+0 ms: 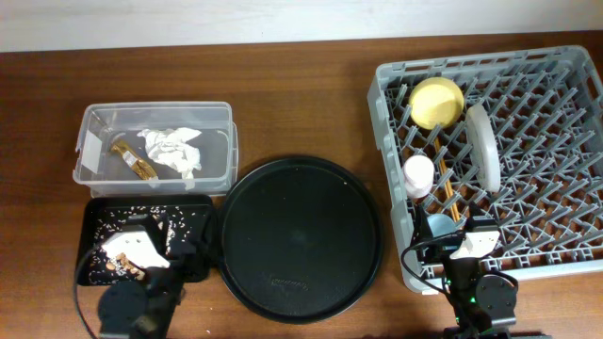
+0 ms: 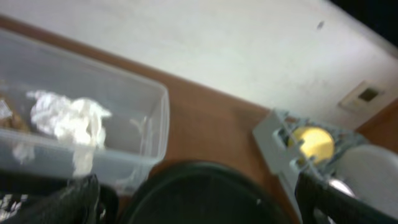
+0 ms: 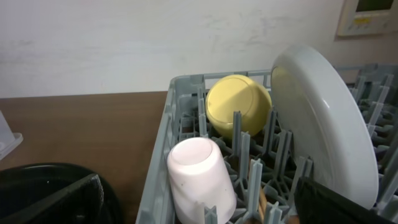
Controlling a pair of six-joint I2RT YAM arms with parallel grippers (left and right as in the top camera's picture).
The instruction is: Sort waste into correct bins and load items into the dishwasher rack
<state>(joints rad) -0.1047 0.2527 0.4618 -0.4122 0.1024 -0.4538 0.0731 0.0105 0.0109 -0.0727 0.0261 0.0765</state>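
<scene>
The tissue [image 1: 172, 151] and wrapper [image 1: 132, 162] are contained in the clear tub [image 1: 160, 108]. Scraps [image 1: 118, 218] are scattered in the black tray [image 1: 87, 240]. The yellow bowl [image 1: 437, 102], plate [image 1: 484, 143], pink cup [image 1: 418, 175], blue cup [image 1: 439, 226] and chopsticks [image 1: 452, 200] are lodged in the rack [image 1: 384, 122]. The left jaws and right jaws are seen spread apart.

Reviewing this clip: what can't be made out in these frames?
- Light blue cup: overhead, partly under the right gripper; absent from the right wrist view.
- Chopsticks: overhead, only a short stretch shows between the rack pegs.
- Wrapper: left wrist view, blurred and cut by the left edge.
- Food scraps: overhead, partly covered by the left arm; too small to identify.
</scene>
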